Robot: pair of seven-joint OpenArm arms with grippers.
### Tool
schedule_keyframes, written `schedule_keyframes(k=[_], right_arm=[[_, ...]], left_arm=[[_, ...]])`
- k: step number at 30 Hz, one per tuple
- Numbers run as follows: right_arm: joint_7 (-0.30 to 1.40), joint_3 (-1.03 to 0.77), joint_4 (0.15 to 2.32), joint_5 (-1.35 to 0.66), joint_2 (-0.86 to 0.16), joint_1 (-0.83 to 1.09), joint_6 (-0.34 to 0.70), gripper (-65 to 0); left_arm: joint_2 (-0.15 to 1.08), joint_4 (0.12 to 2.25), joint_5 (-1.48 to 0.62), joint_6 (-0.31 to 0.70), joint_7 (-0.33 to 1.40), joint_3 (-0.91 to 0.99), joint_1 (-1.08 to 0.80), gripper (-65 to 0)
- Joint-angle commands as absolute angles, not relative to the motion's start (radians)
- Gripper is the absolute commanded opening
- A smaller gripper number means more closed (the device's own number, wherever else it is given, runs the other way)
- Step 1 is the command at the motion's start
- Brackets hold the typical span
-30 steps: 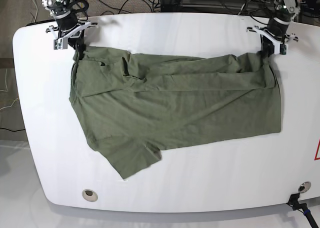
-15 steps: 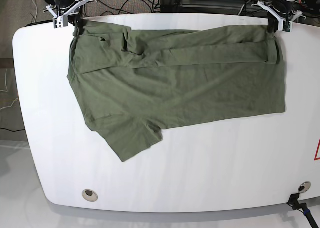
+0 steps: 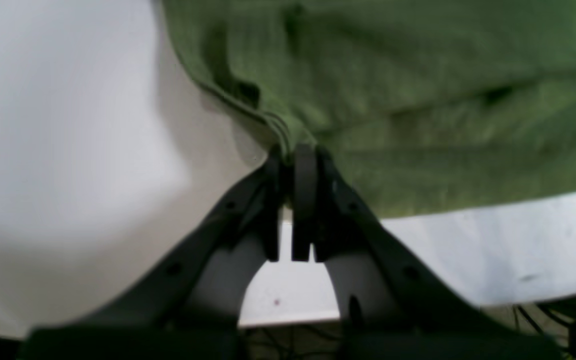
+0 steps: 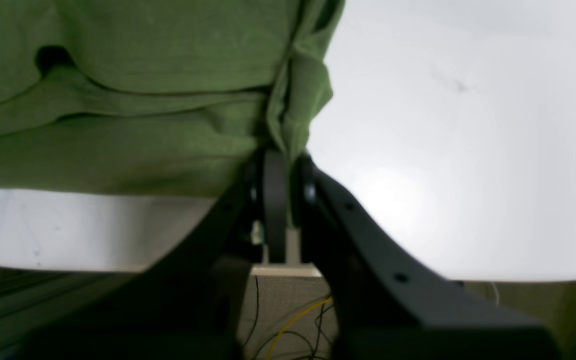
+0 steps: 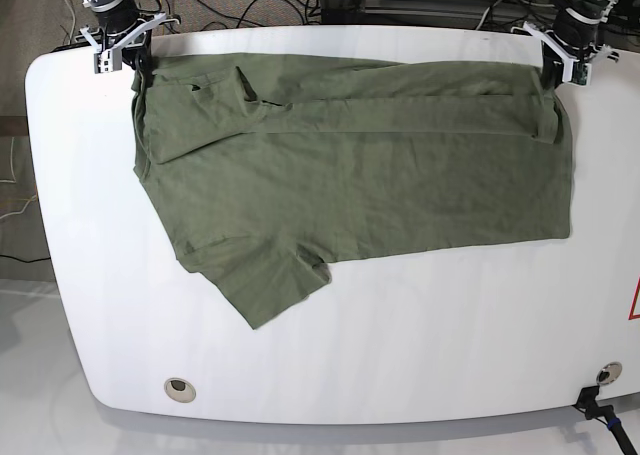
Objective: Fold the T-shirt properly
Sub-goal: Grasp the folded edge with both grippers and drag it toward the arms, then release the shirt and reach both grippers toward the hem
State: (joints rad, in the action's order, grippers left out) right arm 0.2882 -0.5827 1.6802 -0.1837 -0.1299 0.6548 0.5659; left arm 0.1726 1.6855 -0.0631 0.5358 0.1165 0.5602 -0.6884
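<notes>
The olive-green T-shirt [image 5: 350, 165] lies spread across the white table, with one sleeve pointing to the front left and its far edge folded over in a band. My right gripper [image 5: 140, 67] is shut on the shirt's far left corner, and the right wrist view shows the fingers [image 4: 274, 200] pinching bunched cloth [image 4: 118, 100]. My left gripper [image 5: 556, 75] is shut on the far right corner, and the left wrist view shows its fingers [image 3: 304, 200] closed on the hemmed edge [image 3: 418, 100]. The cloth between the two grippers is stretched fairly straight.
The white table [image 5: 450, 345] has rounded corners and a round hole [image 5: 179, 387] at the front left. A black clamp [image 5: 598, 403] sits at the front right edge. A red mark [image 5: 634, 300] shows at the right edge. Cables lie behind the table's back edge.
Both grippers have carried the shirt's far edge toward the back of the table and drawn it out sideways. The shirt has slid back with them and lies flatter.
</notes>
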Motion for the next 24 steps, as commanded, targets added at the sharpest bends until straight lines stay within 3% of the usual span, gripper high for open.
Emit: schedule_keyframes(k=[1,8,9,10,13,15,24], right_arm=[[0.308,-0.588,1.685,-0.166,-0.137,0.667,0.559,-65.0],[0.308,-0.59,1.689,-0.168,-0.137,0.668,0.558,-64.6],[0.308,-0.59,1.69,-0.168,-0.137,0.668,0.555,-61.2],[0.308,-0.591,1.69,-0.168,-0.137,0.667,0.555,-57.0],[0.308,-0.591,1.69,-0.168,-0.137,0.664,0.558,-45.0],[0.308,-0.591,1.692,-0.168,-0.137,0.662,0.558,-40.4],[0.312,-0.638,1.813,-0.168,-0.134,0.65,0.556,-39.2]], left_arm=[[0.185,1.699,-0.076,0.529,0.094,0.568,-0.696,-65.0],[0.191,1.699,-0.073,0.529,0.096,0.568,-0.696,-65.0],[0.2,1.699,-0.073,0.529,0.096,0.568,-0.696,-65.0],[0.205,1.699,-0.071,0.529,0.096,0.568,-0.696,-61.6],[0.205,1.699,-0.071,0.529,0.096,0.579,-0.696,-35.2],[0.206,1.699,-0.071,0.529,0.096,0.584,-0.694,-28.3],[0.203,1.751,-0.079,0.529,0.094,0.636,-0.673,-27.9]])
